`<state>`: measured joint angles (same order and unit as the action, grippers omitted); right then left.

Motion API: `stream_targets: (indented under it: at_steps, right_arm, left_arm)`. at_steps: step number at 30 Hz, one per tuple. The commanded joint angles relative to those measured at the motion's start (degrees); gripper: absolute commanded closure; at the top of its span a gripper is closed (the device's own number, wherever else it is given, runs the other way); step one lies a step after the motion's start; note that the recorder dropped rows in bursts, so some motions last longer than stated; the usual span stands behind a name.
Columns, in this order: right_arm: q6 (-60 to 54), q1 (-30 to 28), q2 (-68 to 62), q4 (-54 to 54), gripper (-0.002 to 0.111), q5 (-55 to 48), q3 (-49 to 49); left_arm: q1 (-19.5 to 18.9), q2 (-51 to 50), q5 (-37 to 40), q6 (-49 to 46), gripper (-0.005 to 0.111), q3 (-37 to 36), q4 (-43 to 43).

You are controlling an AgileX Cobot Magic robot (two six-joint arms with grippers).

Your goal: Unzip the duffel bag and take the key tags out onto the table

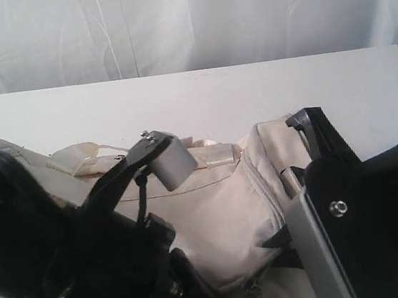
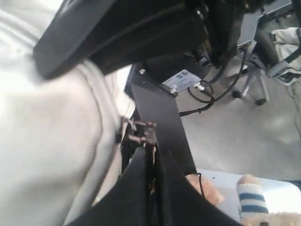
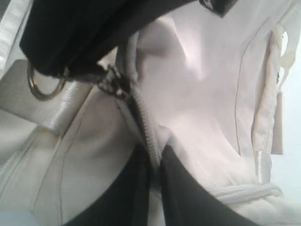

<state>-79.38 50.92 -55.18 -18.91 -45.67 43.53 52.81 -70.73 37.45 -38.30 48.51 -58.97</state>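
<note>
Now — L hand (image 2: 149, 153) clenched; R hand (image 3: 154, 154) pinching zip (image 3: 143, 117) — duffel bag (image 3: 197, 94).

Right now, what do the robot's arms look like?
Both arms are chunky and black. The left arm carries a grey box and a thin black cable; the right arm has a silver-grey plate with a shiny screw.

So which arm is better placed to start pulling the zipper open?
Probably left: the left gripper is shut on what looks like the zipper pull. The right gripper pinches the duffel bag along the zipper track, short of the pull, better for bracing.
</note>
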Motion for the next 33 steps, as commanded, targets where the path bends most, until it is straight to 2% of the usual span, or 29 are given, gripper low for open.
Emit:
stream_targets:
  at_steps: [1,8,21,33]
  right_arm:
    - [1.59,-0.07,-0.25,3.91,0.108,3.34,-0.12]
    - [1.87,-0.07,-0.25,3.91,0.108,3.75,-0.12]
    - [3.44,-0.07,-0.25,4.28,0.108,4.49,-0.12]
    - [5.11,-0.07,-0.25,4.28,0.108,6.12,-0.12]
  left_arm:
    - [0.51,4.72,5.90,12.19,0.107,0.26,7.93]
    - [0.51,8.57,9.12,19.97,0.107,0.26,14.29]
    - [0.51,17.46,18.69,44.58,0.107,0.26,38.89]
    - [0.51,27.43,27.87,58.13,0.107,0.26,55.19]
